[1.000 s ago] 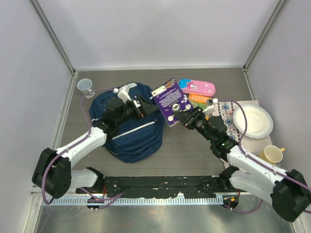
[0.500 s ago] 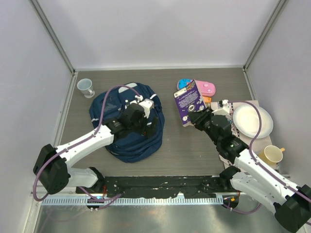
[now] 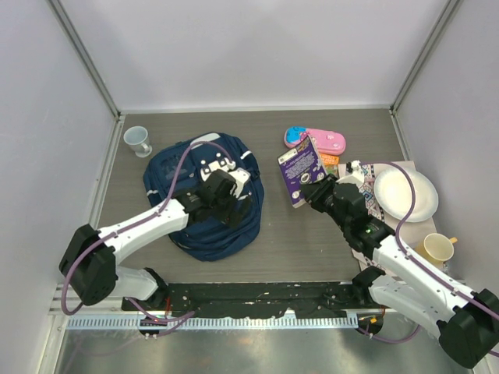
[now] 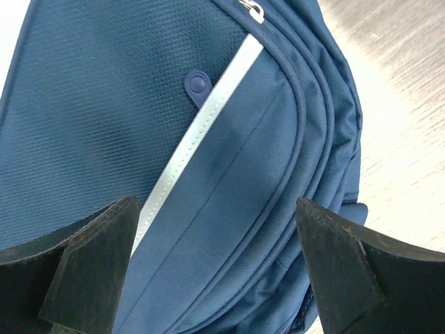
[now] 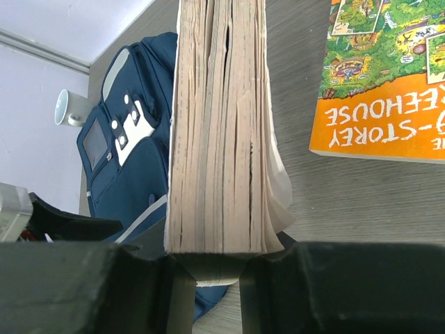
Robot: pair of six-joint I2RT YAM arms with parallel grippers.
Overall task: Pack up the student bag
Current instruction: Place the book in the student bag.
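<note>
The student bag (image 3: 222,238) lies flat, left of centre on the table (image 3: 296,249), beneath the wide-open left gripper (image 4: 215,240). The right gripper (image 5: 212,275) clamps a purple book (image 3: 300,167) upright, near the bag but apart; the left should probably spread the bag's mouth before the book enters edge-first

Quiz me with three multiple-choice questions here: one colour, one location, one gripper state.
1. The book in the right gripper has a cover that is: A green; B purple; C white.
2. The small cup stands: A on the table, beyond the student bag's far-left corner; B inside the bag; C on the book.
3. The left gripper is: A shut on the bag's fabric; B shut on the cup; C open above the bag.
Answers: B, purple cover seen from above; A, it stands apart on bare tabletop; C, fingers spread wide over the fabric.
</note>
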